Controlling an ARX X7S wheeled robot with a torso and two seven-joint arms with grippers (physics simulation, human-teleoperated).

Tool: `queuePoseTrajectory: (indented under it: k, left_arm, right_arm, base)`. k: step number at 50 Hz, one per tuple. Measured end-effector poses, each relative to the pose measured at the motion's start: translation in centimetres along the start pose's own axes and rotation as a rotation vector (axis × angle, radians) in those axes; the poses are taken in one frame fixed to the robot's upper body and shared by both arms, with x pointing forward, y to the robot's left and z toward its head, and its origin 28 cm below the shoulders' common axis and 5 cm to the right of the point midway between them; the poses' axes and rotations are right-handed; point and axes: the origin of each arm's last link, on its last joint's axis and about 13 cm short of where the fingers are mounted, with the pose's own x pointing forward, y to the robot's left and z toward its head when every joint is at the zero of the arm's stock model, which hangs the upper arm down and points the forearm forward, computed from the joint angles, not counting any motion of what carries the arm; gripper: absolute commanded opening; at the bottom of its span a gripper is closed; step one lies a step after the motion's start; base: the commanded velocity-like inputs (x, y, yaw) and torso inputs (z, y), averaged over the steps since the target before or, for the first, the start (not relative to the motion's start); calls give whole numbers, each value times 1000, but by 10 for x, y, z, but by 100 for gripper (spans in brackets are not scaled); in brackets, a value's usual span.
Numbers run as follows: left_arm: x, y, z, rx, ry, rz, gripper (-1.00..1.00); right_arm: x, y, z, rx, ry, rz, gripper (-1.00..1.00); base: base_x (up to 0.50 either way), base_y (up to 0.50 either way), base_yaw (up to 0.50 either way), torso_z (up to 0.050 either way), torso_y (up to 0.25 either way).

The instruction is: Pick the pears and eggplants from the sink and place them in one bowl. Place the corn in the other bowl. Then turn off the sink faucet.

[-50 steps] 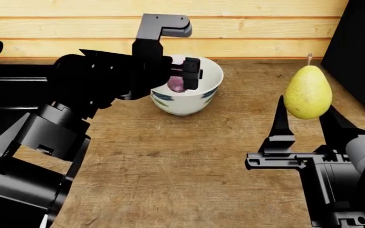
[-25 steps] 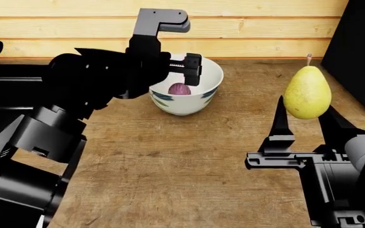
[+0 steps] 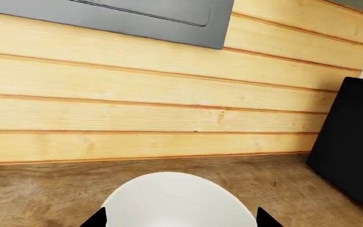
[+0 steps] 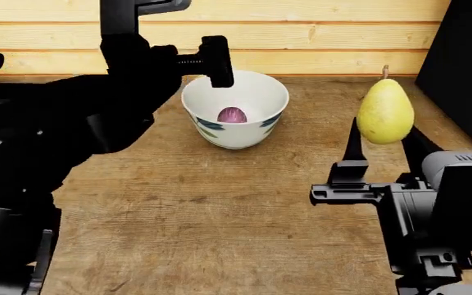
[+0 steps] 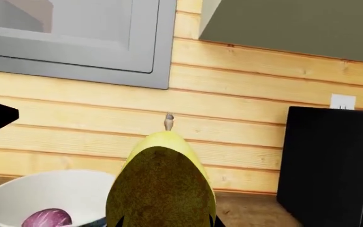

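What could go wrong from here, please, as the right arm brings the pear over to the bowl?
The pear stands upright, pinched only near its base by the right gripper, so it may tip or slip out in transit. The left gripper hangs at the bowl's far-left rim; the two arms could crowd each other there. The eggplant already lies in the bowl, so a high drop could bounce the pear off it or jolt the bowl.

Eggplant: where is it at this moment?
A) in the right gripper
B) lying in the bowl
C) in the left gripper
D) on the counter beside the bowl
B: the eggplant lies at the bottom of the bowl, the left gripper holds nothing, and the right gripper holds the pear.
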Motion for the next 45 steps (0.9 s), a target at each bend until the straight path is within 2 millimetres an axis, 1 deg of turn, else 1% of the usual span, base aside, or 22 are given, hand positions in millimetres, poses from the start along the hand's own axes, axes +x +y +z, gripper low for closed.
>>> queuePoseTrajectory:
  k: [6,14,22,28,35,40,45]
  left_arm:
    - [-33,3,-15,-19,-93,8,100]
    - [-77,6,-27,-58,-200,17,100]
    - [-111,9,-42,-95,-265,31,100]
    - [-126,14,-55,-129,-290,50,100]
    - [-137,17,-64,-149,-308,65,100]
    - [-142,19,-67,-160,-320,74,100]
    - [-146,21,-67,-170,-334,81,100]
  right_arm:
    - [22,2,17,-25,46,14,-100]
    - [58,5,48,-51,76,50,-100]
    - [95,12,78,-37,106,132,-100]
    - [122,20,92,-27,173,212,-100]
    - [153,35,102,-40,279,295,-100]
    - [168,46,106,-48,353,356,-100]
    - [178,56,108,-47,422,409,-100]
  base:
    - [0,0,0,2,0]
    - [0,0,0,0,0]
    - [0,0,0,0,0]
    - [0,0,0,0,0]
    - [0,0,0,0,0]
    - [0,0,0,0,0]
    - [0,0,0,0,0]
